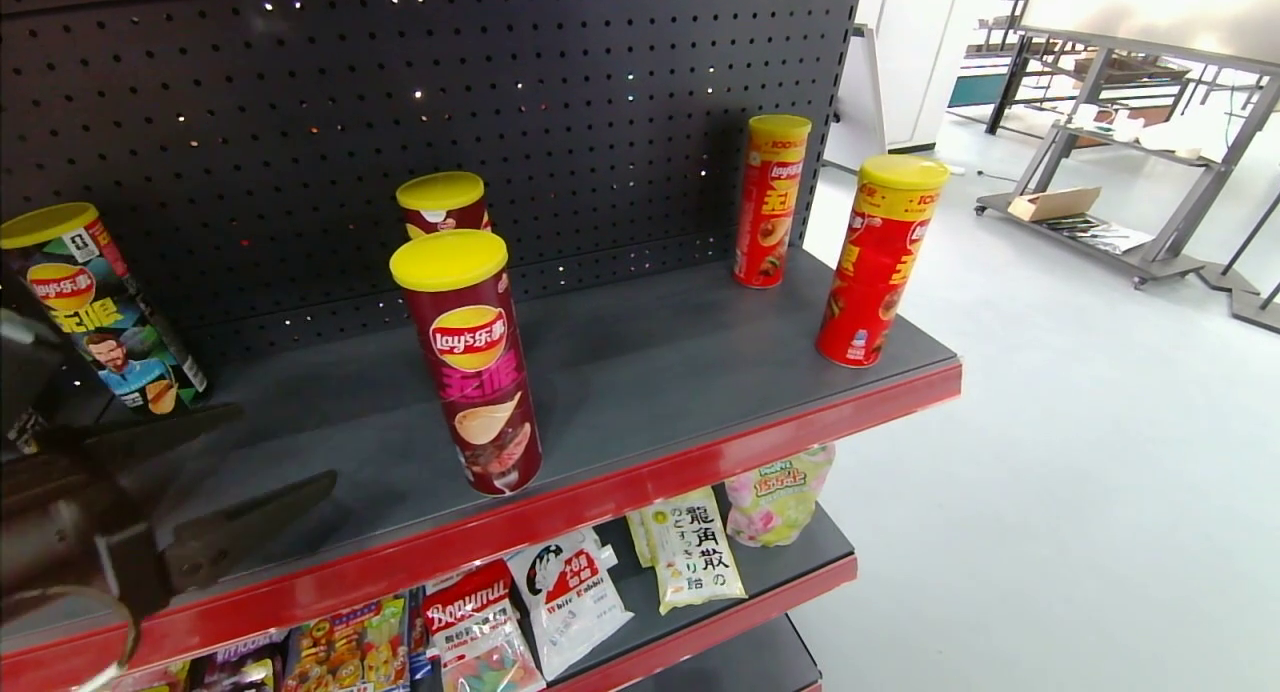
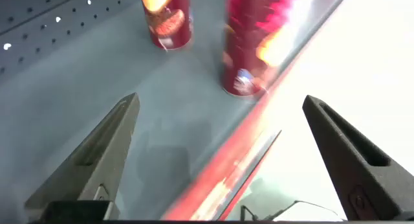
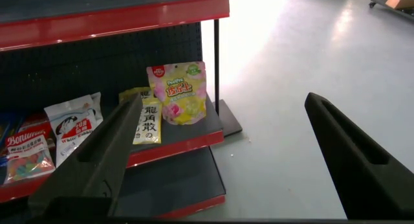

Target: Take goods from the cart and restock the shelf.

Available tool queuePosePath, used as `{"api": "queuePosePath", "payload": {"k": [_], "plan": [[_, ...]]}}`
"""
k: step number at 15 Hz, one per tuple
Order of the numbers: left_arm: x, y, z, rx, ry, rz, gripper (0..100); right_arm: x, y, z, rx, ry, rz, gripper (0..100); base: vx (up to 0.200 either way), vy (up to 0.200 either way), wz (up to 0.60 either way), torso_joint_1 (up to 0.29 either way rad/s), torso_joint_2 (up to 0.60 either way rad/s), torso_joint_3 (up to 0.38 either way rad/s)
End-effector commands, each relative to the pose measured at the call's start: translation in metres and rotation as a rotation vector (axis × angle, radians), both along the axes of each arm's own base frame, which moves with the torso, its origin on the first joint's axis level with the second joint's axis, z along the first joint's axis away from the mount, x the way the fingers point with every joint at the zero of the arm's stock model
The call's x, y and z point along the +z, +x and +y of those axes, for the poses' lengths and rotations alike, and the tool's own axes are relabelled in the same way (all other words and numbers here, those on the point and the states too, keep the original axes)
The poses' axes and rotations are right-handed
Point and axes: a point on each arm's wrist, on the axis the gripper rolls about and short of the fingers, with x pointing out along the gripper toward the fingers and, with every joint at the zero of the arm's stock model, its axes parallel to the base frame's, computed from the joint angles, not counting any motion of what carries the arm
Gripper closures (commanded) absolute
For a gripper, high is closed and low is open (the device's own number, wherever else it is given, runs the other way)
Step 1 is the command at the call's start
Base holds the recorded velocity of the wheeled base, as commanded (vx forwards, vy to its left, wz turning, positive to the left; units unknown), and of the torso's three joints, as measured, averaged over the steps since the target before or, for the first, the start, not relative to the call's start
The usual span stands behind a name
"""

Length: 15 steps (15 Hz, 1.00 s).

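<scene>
Listing top shelf (image 1: 640, 372) stock: two maroon chip cans (image 1: 470, 372), two red chip cans (image 1: 875, 262), one dark can (image 1: 95, 307) with a cartoon figure, all upright, yellow-lidded. My left end effector (image 2: 220, 101) gapes wide above its front left; my right end effector (image 3: 223, 98), equally wide, faces snack bags (image 3: 176, 91) lower down.

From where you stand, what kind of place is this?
Probably a shop display set up inside a workshop or lab. A pegboard shelf with a red edge holds chip cans, snack bags lie one level down, and bare metal racks stand on the open floor behind.
</scene>
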Motion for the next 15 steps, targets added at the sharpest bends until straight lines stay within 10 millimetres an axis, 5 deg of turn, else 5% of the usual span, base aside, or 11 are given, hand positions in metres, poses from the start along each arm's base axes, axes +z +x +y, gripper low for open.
{"api": "queuePosePath", "payload": {"k": [1,7,10,15], "plan": [[-0.001,-0.068,0.004,0.018,-0.052,-0.128,0,0.0,0.0,0.0,0.0,0.0,0.002,0,0.0,0.0,0.0,0.0,0.0,0.0],[-0.006,-0.118,0.014,0.378,-0.152,-0.264,0,0.0,0.0,0.0,0.0,0.0,0.002,0,0.0,0.0,0.0,0.0,0.0,0.0],[-0.036,-0.146,0.015,0.374,-0.146,-0.229,0,0.0,0.0,0.0,0.0,0.0,0.002,0,0.0,0.0,0.0,0.0,0.0,0.0],[-0.049,-0.165,0.017,0.384,-0.131,-0.206,0,0.0,0.0,0.0,0.002,-0.006,0.0,0,0.0,0.0,0.12,0.0,0.0,0.0]]}}
